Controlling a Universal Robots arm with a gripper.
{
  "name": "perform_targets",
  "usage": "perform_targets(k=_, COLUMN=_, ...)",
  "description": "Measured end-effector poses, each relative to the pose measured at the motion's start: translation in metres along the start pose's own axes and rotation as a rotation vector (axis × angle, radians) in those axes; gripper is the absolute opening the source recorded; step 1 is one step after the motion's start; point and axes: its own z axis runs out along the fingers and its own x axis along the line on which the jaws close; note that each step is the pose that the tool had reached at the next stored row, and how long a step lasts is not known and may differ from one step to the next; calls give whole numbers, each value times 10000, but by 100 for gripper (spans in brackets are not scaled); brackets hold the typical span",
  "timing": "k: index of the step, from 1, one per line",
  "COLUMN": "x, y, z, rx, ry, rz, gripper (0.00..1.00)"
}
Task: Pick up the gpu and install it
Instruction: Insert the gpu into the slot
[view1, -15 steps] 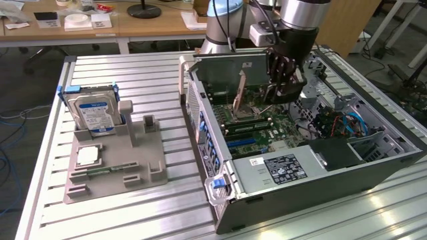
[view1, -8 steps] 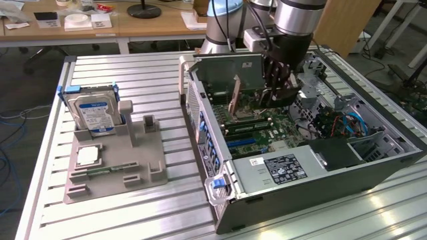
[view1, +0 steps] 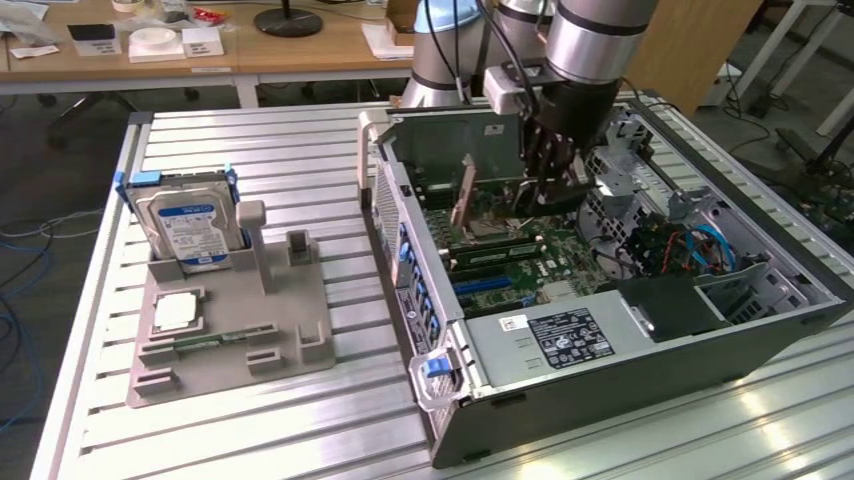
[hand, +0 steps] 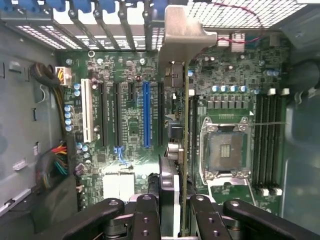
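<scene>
gpu (hand: 186, 125) picked up, install in progress
It is clamped edge-on in the gripper (hand: 172, 212) over the motherboard (hand: 130, 125) slots inside the case (view1: 641, 375); seating cannot be confirmed.

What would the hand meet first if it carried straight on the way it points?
Probably the green motherboard; the thin green gpu card it grips would touch there before the hand, though depth is unclear.

Gpu (view1: 465, 200) on edge inside the computer case (view1: 627, 395), over the motherboard (hand: 130, 125)
</scene>
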Motion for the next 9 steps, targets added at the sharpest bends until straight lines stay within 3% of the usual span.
perform_targets(k=9, x=68, y=80, z=89, rx=-9, ry=-276, rz=-32, gripper=28)
